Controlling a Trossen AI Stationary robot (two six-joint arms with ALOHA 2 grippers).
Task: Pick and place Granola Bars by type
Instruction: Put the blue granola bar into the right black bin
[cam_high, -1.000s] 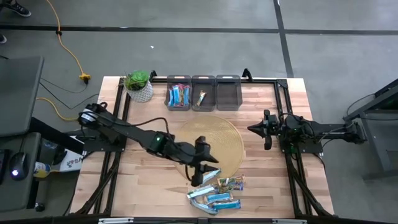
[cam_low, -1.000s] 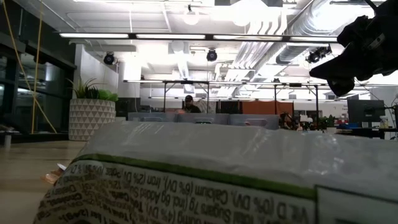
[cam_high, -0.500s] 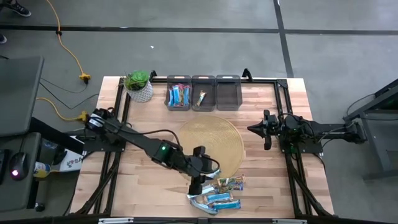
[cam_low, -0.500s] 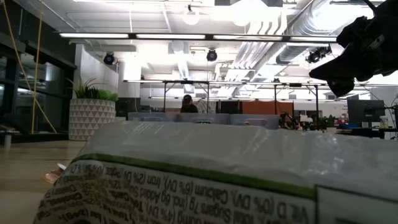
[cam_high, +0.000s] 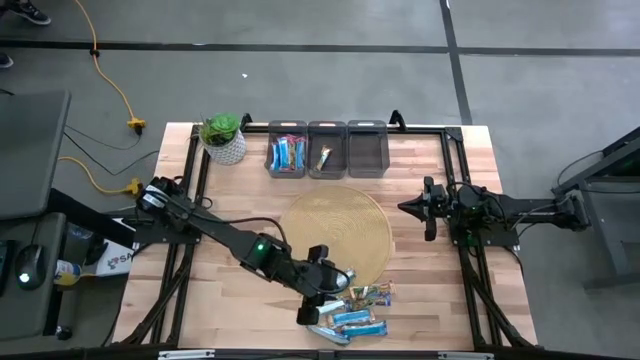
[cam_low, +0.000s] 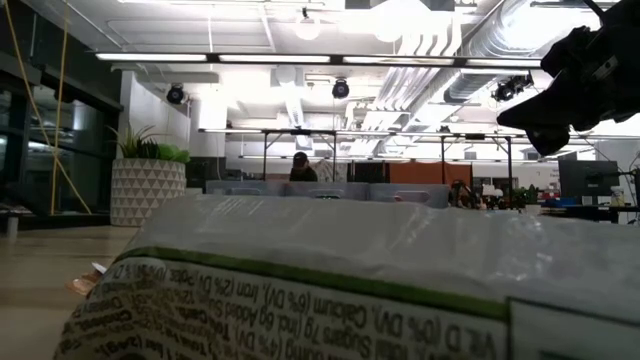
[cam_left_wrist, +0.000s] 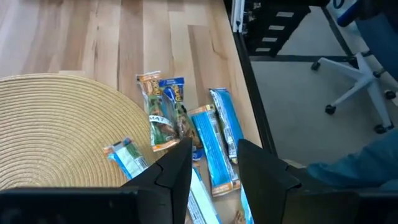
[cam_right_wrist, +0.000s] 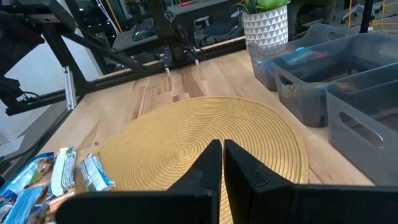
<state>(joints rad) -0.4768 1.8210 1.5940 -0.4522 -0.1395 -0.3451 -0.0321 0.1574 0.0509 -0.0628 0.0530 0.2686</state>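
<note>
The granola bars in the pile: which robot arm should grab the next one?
Probably the left. Its end effector hangs open right over the pile of granola bars, while the right end effector, fingers together, waits far off beside the round woven mat.

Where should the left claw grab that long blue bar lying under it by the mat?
Across its narrow middle, from straight above. The blue bar lies flat on the table, lengthwise between the open left gripper's fingers, so they would close on its long edges. A neighbouring bar crowds one side.
</note>
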